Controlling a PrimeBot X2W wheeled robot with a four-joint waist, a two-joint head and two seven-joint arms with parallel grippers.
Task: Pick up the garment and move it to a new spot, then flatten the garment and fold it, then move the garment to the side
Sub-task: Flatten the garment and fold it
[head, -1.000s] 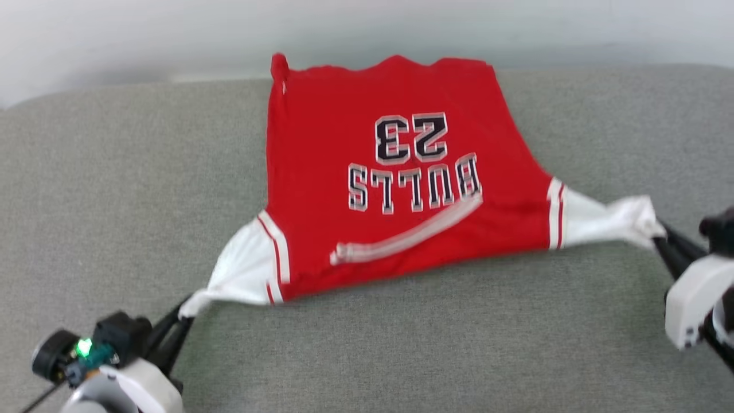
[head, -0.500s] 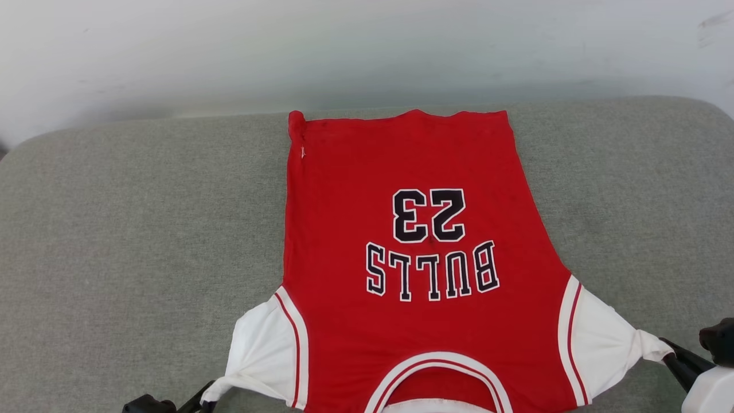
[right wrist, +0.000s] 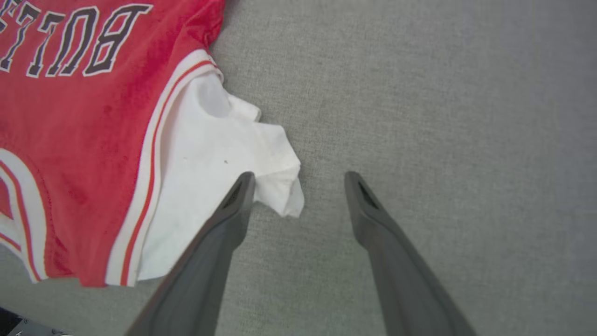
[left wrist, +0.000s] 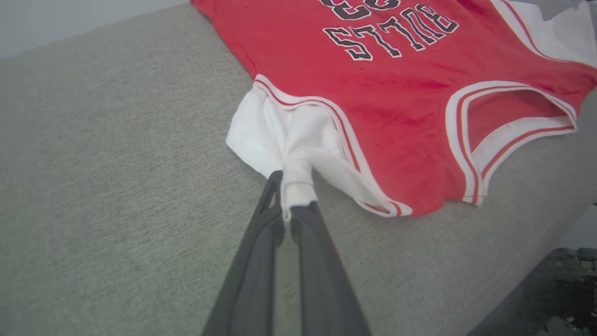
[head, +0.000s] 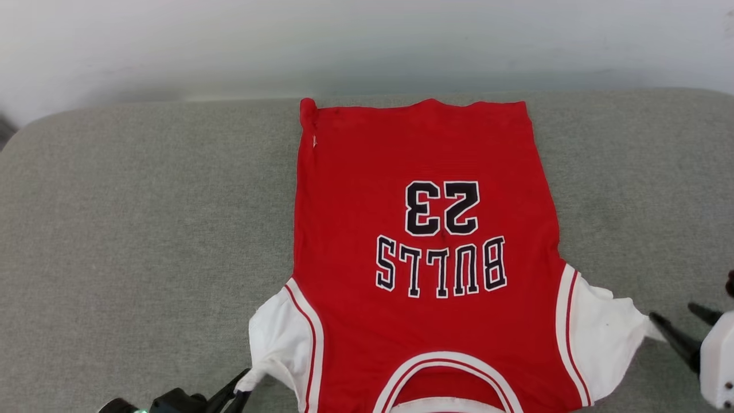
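Your left pincer (left wrist: 293, 205) pinches a white sleeve of the garment (head: 424, 155) at its seven o'clock. Your right pincer (right wrist: 299, 184), at four o'clock, stands spread at the other sleeve's tip.

**Clearance Around the Work Area**

The grey fabric surface (head: 143, 229) lies bare to the left and right of the garment (head: 424, 258), giving open passage on both sides. The garment occupies the middle, from the near edge almost to the far edge. A pale wall (head: 344, 46) closes off the far side.
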